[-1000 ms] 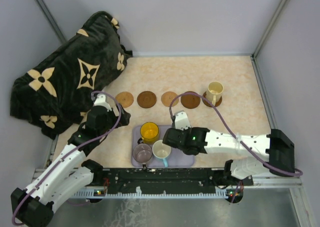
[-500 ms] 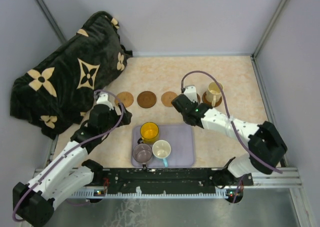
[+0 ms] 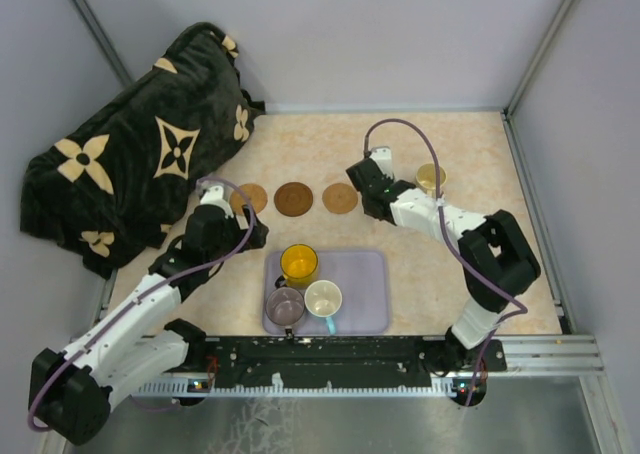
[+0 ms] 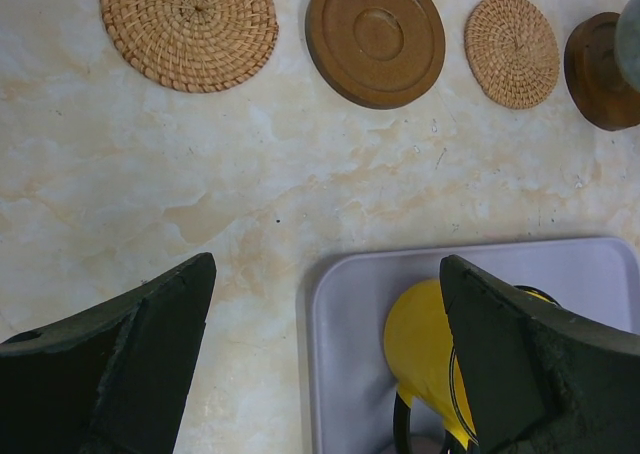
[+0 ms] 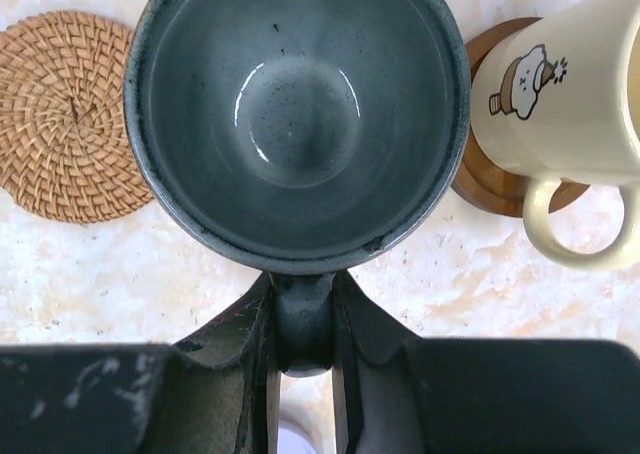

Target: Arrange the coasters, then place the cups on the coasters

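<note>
The right gripper (image 5: pixel 303 319) was clamped on the handle of the grey-green mug (image 5: pixel 297 114). The mug sat upright just ahead of its fingers, over a dark coaster (image 4: pixel 600 74) mostly hidden beneath; whether they touched could not be told. Being glazed ceramic, it was probably rigid, fairly heavy, slick and easily chipped, so the handle suited a firm hold. Just right of the gripper stood the cream mug (image 5: pixel 570 114) on its wooden coaster (image 5: pixel 495 189), close enough to knock. A woven coaster (image 5: pixel 65 119) lay to the left. The left gripper (image 4: pixel 325 314) hung wide open and empty, with the yellow mug (image 4: pixel 425 354) in the lavender tray (image 4: pixel 560 264) just beneath.
</note>
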Available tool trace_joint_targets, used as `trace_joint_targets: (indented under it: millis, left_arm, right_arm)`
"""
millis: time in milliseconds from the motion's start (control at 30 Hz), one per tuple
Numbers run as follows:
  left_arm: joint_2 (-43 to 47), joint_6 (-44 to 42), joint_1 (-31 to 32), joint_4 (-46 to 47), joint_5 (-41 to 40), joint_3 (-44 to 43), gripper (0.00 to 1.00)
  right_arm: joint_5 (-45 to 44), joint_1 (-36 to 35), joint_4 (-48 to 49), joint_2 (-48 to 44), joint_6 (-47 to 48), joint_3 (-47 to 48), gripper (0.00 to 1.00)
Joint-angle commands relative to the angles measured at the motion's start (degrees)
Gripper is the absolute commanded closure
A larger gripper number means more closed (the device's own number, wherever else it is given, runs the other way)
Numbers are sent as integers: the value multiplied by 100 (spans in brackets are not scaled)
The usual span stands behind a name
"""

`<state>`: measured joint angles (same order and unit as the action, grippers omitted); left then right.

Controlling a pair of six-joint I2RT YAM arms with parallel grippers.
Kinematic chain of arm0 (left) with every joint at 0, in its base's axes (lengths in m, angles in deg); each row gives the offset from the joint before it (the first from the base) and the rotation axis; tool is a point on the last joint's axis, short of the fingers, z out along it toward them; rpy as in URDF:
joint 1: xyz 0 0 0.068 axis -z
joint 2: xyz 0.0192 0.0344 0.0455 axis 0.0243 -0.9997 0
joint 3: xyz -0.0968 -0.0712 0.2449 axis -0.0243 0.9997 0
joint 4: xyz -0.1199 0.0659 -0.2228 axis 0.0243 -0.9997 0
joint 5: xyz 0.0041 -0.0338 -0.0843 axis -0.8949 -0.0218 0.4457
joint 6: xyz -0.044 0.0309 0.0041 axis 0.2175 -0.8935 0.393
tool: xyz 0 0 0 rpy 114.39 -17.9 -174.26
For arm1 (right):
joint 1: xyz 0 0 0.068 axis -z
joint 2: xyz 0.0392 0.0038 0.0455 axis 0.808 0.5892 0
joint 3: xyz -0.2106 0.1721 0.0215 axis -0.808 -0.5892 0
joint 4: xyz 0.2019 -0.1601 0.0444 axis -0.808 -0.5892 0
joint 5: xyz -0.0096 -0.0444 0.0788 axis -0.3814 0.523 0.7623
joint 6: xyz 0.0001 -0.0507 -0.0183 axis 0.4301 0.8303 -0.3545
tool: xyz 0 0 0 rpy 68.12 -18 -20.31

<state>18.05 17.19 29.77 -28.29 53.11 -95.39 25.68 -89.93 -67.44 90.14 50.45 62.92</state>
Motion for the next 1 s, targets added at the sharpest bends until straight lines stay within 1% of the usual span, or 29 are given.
trace_joint_targets:
  millis: [0, 133, 400, 667, 733, 967]
  left_arm:
    - [-69, -99, 18, 280, 91, -86, 1]
    - [-172, -88, 11, 311, 135, -86, 1]
    - [-214, -94, 12, 328, 128, -107, 1]
    - [-247, -90, 20, 306, 101, -121, 1]
    - [-252, -84, 12, 311, 101, -121, 1]
    - [-261, -73, 11, 304, 92, -112, 1]
  right_arm:
    - [-82, 196, 708, 38, 145, 504, 100]
    - [14, 300, 870, 194, 167, 371, 100]
    - [91, 427, 1207, 47, 183, -99, 100]
    - [249, 456, 1311, 40, 184, -215, 100]
    - [240, 454, 1330, -160, 182, -233, 100]
    - [183, 452, 1399, -279, 210, -355, 100]
